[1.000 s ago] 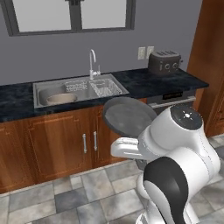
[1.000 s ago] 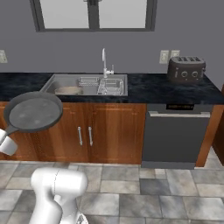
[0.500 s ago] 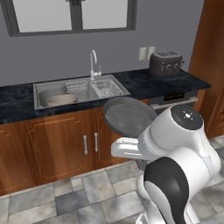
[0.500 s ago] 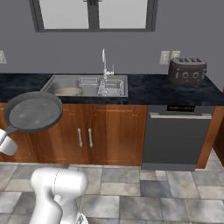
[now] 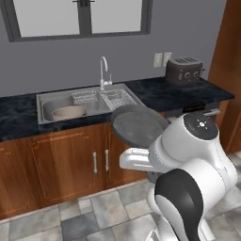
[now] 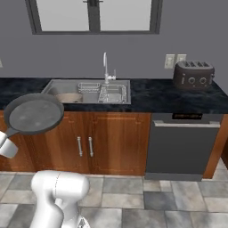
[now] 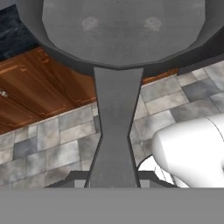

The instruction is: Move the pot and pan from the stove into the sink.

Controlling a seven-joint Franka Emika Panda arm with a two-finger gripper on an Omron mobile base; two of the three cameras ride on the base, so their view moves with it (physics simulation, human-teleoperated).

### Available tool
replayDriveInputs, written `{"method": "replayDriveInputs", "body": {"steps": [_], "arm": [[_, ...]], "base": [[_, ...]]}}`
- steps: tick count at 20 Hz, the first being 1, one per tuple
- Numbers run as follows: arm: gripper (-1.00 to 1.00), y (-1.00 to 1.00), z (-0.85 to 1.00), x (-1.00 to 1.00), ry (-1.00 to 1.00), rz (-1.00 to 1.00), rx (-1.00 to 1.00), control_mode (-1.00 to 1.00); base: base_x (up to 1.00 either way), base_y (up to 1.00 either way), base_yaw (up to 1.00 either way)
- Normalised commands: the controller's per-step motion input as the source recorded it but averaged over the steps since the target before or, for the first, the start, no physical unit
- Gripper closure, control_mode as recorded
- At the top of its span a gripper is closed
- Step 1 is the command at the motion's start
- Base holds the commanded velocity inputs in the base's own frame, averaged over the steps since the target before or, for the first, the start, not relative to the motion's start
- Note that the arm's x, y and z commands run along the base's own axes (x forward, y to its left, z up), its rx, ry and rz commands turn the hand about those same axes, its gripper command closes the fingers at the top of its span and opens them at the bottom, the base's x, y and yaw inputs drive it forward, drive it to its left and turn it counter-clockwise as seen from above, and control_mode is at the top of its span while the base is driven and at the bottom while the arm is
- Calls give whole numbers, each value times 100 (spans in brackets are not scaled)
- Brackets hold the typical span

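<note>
Pincer: the two-finger gripper (image 7: 113,181) is pinched on the long flat handle of the shallow round grey frying pan (image 5: 138,126), gripped at the handle's far end, with the dish out ahead of it.
Pan position: held in the air in front of the brown wooden cabinet doors (image 6: 93,142), roughly level, open side up, near the counter front and not yet over the basin.
Pot position: the deep round beige pot (image 5: 69,112) already sits inside the left part of the rectangular grey steel sink (image 5: 45,100).
Sink contents: a wire rack (image 5: 117,98) fills the right part, beside the curved silver faucet (image 5: 103,73).
Risk, grip: a hold so far from the dish probably lets the pan swing or twist in the jaws.
Risk, counter: a low approach could knock the pan against the dark speckled stone counter (image 6: 169,95) edge.
Risk, landing: free room looks scarce; the pan may strike the pot, rack or faucet, or rest half on the rim.
</note>
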Motion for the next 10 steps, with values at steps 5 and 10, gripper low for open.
{"method": "replayDriveInputs", "body": {"steps": [5,10], "arm": [[100,0,0,0,0,0,0,100],[100,0,0,0,0,0,0,100]], "base": [[48,28,0],[51,29,0]]}}
